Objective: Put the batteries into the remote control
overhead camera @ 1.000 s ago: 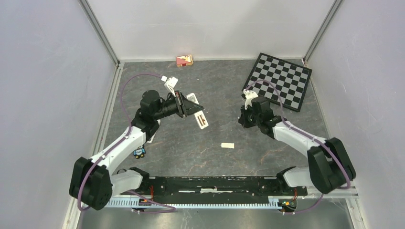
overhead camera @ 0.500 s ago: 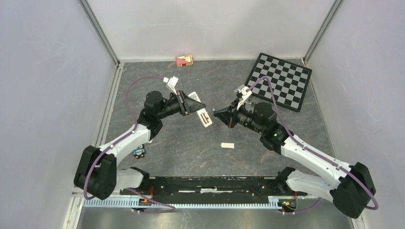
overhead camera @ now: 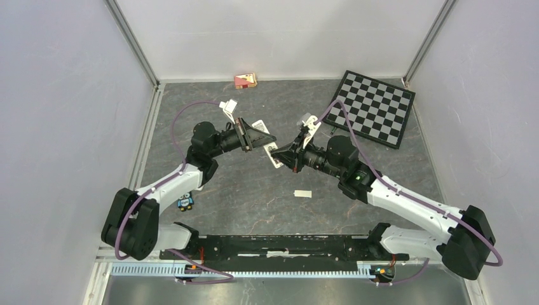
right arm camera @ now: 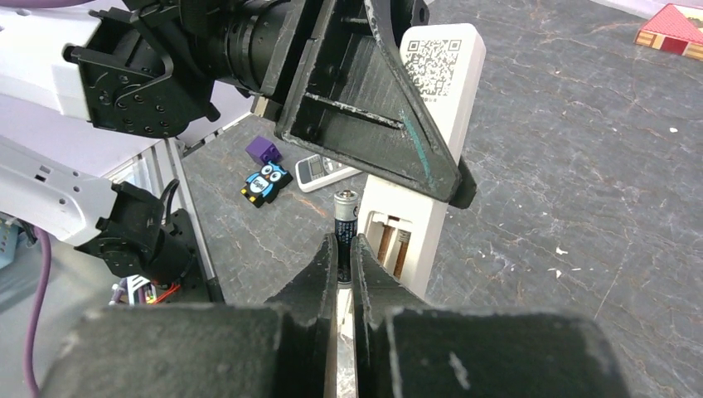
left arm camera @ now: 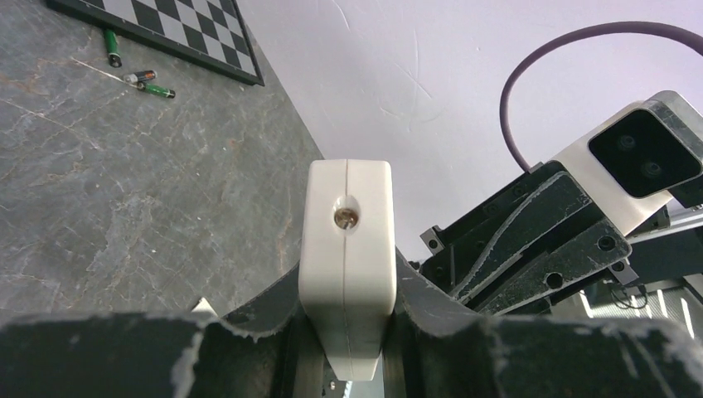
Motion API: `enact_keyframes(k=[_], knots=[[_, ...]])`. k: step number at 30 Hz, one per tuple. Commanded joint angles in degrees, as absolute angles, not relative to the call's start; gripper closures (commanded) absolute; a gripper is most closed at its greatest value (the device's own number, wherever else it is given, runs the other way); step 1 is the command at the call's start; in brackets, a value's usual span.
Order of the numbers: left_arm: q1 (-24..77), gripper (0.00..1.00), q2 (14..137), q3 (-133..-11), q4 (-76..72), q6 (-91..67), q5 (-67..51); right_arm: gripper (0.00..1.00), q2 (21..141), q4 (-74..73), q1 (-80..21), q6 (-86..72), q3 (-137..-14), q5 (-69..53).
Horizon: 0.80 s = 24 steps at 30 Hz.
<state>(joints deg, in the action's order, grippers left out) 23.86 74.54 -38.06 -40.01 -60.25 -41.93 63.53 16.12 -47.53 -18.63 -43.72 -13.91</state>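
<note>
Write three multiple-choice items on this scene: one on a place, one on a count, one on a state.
1. The loose batteries lie: A beside the checkerboard; B in a bowl; C on a shelf.
2. They number: A one; B three; C six.
3. The right pincer is: A wide open; B shut on a battery; C out of view.
Key: 1 A, the left wrist view shows them at the board's edge; 2 B, three lie there; 3 B, it clamps one by the remote control.
</note>
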Motion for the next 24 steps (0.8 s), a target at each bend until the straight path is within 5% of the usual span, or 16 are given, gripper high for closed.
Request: enact_keyframes(k=[1, 15, 24], knots=[[23.97, 0.98, 75.11, -38.83, -45.9, -64.23, -44.65, 1.0, 64.35, 16.36, -47.72, -15.72, -46.41, -12.97], [23.91, 0.98, 75.06, -38.54, -50.29, -68.65, -44.75, 0.94, 63.9, 14.65, -48.25, -15.52, -45.04, -11.52], [23.88, 0.98, 75.1, -39.1, -49.93, -68.56, -44.29, 0.81, 62.35, 12.66, -48.27, -15.69, -45.83, -10.98]])
